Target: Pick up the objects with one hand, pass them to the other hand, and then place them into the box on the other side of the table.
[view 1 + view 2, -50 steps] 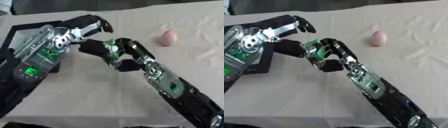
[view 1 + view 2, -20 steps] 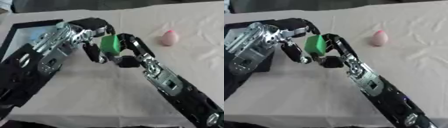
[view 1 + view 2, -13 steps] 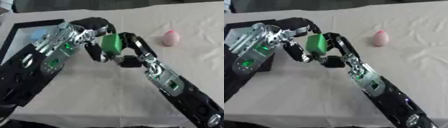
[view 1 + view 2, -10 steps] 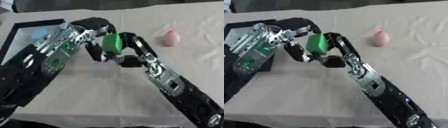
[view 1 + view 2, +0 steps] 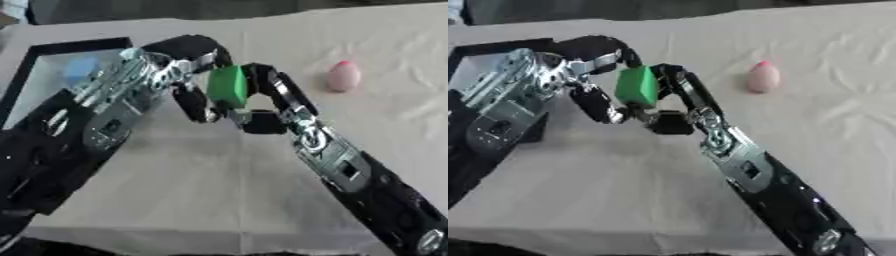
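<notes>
A green block [image 5: 227, 88] hangs above the table's middle left, caught between both hands. My left hand [image 5: 186, 55] comes in from the left; its fingers arch over the block's top and its thumb sits below. From the right my right hand [image 5: 267, 102] has fingers curled on the block's right side, with the thumb under it. A pink egg-shaped object [image 5: 343, 76] lies on the cloth to the right, apart from both hands. The black-rimmed box [image 5: 61, 48] stands at the far left, partly hidden by my left arm.
A light blue thing [image 5: 80, 70] lies inside the box. A beige cloth [image 5: 201, 190] with creases covers the table. My right forearm [image 5: 754, 175] crosses the near right part.
My left hand has closed in from the upper left and curled round the green block, which my right hand turned upright. Over the last second both hands barely move.
</notes>
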Controlling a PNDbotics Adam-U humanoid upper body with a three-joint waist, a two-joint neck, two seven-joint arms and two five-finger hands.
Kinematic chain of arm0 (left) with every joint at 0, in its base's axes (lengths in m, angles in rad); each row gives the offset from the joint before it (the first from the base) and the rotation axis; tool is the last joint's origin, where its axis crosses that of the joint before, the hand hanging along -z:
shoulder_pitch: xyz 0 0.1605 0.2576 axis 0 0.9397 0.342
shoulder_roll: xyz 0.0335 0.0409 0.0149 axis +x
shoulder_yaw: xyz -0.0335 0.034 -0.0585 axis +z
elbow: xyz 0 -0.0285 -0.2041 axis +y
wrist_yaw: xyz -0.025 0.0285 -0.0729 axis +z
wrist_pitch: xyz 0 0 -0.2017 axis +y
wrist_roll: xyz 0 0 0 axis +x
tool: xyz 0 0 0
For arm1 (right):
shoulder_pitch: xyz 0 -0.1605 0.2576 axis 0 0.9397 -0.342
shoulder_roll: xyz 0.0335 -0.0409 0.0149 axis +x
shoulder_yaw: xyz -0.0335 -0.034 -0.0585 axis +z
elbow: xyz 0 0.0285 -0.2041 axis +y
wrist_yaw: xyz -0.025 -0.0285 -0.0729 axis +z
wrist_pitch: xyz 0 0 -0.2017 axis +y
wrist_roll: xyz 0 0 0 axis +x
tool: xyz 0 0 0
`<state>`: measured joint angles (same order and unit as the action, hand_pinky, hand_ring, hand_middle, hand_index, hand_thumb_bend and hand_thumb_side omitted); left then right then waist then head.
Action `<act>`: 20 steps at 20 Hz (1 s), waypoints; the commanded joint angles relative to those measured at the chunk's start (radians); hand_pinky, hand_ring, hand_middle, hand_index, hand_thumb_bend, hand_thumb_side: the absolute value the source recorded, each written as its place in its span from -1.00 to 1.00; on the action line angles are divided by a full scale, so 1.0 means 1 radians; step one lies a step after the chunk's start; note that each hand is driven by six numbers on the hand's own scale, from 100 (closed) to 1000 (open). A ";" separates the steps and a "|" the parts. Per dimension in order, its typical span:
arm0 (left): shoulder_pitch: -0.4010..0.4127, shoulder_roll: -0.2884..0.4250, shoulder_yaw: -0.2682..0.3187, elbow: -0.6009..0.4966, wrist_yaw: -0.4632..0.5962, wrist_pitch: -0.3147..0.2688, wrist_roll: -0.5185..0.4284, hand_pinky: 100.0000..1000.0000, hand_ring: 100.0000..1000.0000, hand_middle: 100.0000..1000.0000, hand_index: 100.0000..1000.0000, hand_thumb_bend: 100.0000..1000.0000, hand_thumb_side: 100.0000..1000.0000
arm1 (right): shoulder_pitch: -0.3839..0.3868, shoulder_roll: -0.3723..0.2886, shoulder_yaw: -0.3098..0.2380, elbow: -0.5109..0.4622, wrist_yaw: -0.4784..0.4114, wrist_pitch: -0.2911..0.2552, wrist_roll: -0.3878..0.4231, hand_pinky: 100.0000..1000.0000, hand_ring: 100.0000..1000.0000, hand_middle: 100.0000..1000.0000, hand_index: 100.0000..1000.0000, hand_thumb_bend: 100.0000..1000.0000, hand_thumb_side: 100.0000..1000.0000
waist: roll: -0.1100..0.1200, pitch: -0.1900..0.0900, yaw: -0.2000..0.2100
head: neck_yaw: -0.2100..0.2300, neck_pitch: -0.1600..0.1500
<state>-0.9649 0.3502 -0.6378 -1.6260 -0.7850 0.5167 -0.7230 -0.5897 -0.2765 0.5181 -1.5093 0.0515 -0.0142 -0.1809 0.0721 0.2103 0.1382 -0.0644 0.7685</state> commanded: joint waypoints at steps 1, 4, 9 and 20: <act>-0.027 0.024 0.013 -0.062 0.007 0.044 -0.078 0.74 0.75 0.54 0.65 -0.36 -1.00 | -0.009 0.003 0.003 0.008 0.018 -0.011 0.001 0.12 0.10 -0.01 0.05 -1.00 -1.00 | -0.001 -0.014 0.003 | 0.000 0.002; -0.030 0.031 0.016 -0.078 0.001 0.047 -0.097 0.74 0.75 0.54 0.65 -0.35 -1.00 | -0.008 0.003 0.003 0.014 0.028 -0.022 0.002 0.12 0.10 0.00 0.05 -1.00 -1.00 | -0.001 -0.015 0.003 | 0.000 0.002; -0.031 0.034 0.022 -0.093 -0.002 0.052 -0.109 0.74 0.75 0.54 0.65 -0.37 -1.00 | -0.006 0.004 0.004 0.024 0.036 -0.030 0.004 0.12 0.10 0.00 0.05 -1.00 -1.00 | -0.001 -0.015 0.005 | -0.001 0.002; -0.023 0.016 0.023 -0.054 -0.005 0.071 -0.075 0.72 0.74 0.52 0.66 -0.41 -0.85 | -0.007 0.005 0.010 0.011 0.064 -0.059 0.001 0.13 0.10 0.00 0.05 -1.00 -1.00 | -0.002 -0.013 0.001 | 0.002 0.002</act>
<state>-0.9749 0.3610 -0.6311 -1.6782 -0.7887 0.5076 -0.7321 -0.5839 -0.2752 0.5299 -1.4770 0.1063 -0.0647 -0.1799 0.0725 0.2110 0.1379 -0.0642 0.7706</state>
